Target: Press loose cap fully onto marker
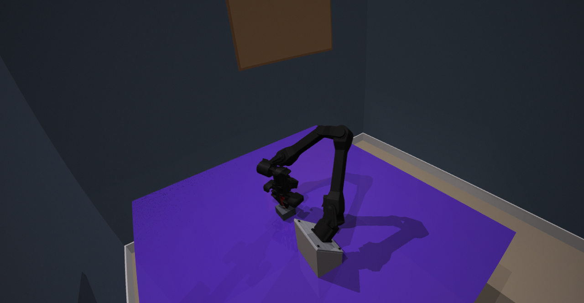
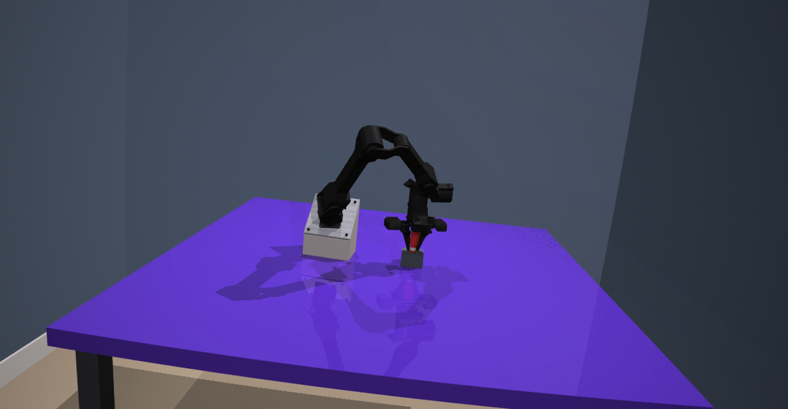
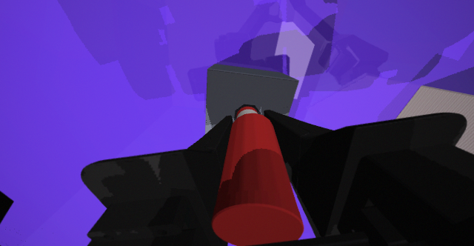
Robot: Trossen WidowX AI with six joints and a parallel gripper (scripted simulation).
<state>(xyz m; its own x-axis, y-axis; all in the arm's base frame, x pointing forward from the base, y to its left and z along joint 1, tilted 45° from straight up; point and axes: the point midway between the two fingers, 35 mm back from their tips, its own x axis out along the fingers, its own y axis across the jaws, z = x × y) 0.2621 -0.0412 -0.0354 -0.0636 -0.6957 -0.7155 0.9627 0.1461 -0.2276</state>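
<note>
Dark blue-grey walls are rising behind a glossy purple table (image 1: pixel 183 227) (image 2: pixel 220 318) (image 3: pixel 55 127), and a brown framed board (image 1: pixel 281 19) is hanging on one of them. On the table, the grey holder block (image 1: pixel 285 214) (image 2: pixel 412 259) (image 3: pixel 248 87) is sitting near the arm's pale base (image 1: pixel 306 242) (image 2: pixel 325 245) (image 3: pixel 441 105). The gripper (image 1: pixel 283 205) (image 2: pixel 413 249) (image 3: pixel 248 118) is pointing down over the block, its fingers clamping the red cap (image 1: pixel 282 199) (image 2: pixel 415 239) (image 3: pixel 255 168). Below the cap's lower end, a pale band with a little red under it is showing at the block; that is probably the marker (image 2: pixel 412 249) (image 3: pixel 247 111), standing in its hole. The cap seems to be sitting over the marker's top, so the pressing step is likely in hand. Whether it is fully seated, the views are not settling. The next move is calling for a straight downward push, if any travel remains, then parting the fingers and rising cleanly; letting go while tilted or unseated could drag the cap off.
</note>
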